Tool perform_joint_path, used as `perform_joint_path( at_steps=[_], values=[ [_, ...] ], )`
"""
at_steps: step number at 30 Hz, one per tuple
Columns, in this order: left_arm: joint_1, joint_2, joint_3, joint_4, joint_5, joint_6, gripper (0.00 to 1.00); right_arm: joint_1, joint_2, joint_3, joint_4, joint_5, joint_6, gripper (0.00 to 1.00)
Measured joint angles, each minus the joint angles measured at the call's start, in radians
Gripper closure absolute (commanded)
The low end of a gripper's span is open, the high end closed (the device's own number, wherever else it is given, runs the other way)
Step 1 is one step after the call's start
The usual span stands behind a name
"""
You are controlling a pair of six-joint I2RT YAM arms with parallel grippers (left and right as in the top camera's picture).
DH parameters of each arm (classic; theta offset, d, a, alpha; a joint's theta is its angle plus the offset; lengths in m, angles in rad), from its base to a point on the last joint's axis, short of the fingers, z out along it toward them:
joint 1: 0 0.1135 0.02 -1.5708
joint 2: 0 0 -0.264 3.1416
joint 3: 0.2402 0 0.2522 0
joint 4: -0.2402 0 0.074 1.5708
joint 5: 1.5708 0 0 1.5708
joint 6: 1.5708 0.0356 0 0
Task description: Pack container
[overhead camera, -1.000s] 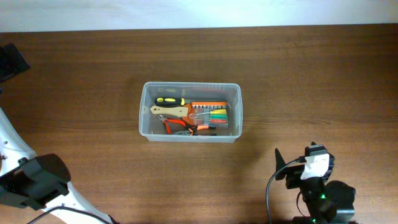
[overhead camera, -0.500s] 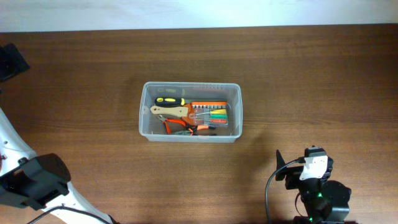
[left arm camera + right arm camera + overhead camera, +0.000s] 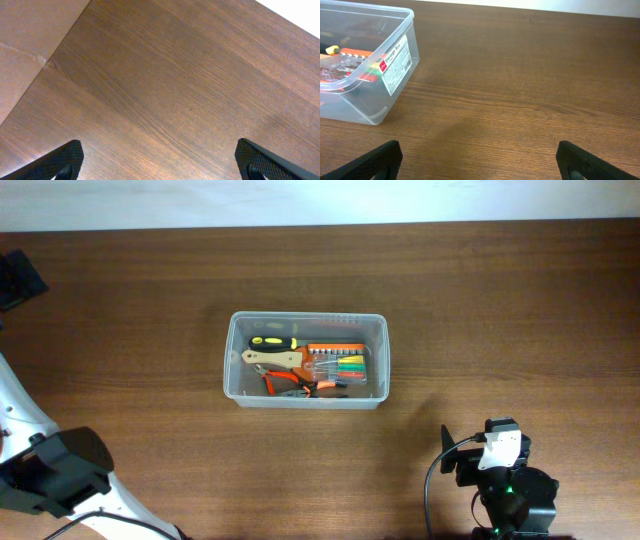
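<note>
The container (image 3: 232,370) is a clear plastic tub at the middle of the table. It holds a yellow-and-black screwdriver (image 3: 272,341), a wooden-handled tool (image 3: 275,359), orange pliers (image 3: 290,387) and a small clear case of coloured screwdrivers (image 3: 340,366). In the right wrist view the container (image 3: 395,55) stands at the upper left, well ahead of my right gripper (image 3: 480,162), which is open and empty over bare wood. My left gripper (image 3: 160,160) is open and empty over bare wood, with no task thing in its view.
The right arm (image 3: 500,475) sits at the front right of the table, the left arm (image 3: 55,470) at the front left. My left gripper is held above the table at the far left edge. The table edge (image 3: 47,62) shows in the left wrist view.
The right arm has drawn back a little toward the front edge of the table. The container and its contents have not moved.
</note>
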Motion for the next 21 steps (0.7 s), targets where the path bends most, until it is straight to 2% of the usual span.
perform_joint_path(
  at_steps=[15,18,21],
  values=[
    [-0.018,-0.014,-0.013,0.001,0.000,0.000,0.01,0.000,0.000,0.000,0.000,0.000,0.000,0.02],
    [-0.076,-0.100,-0.097,0.007,-0.001,0.000,0.01,0.000,0.000,0.000,0.000,0.000,0.000,0.01],
    [-0.190,-0.269,-0.246,0.038,-0.003,-0.003,0.01,0.000,0.000,0.000,0.000,0.000,0.000,0.01]
  ],
)
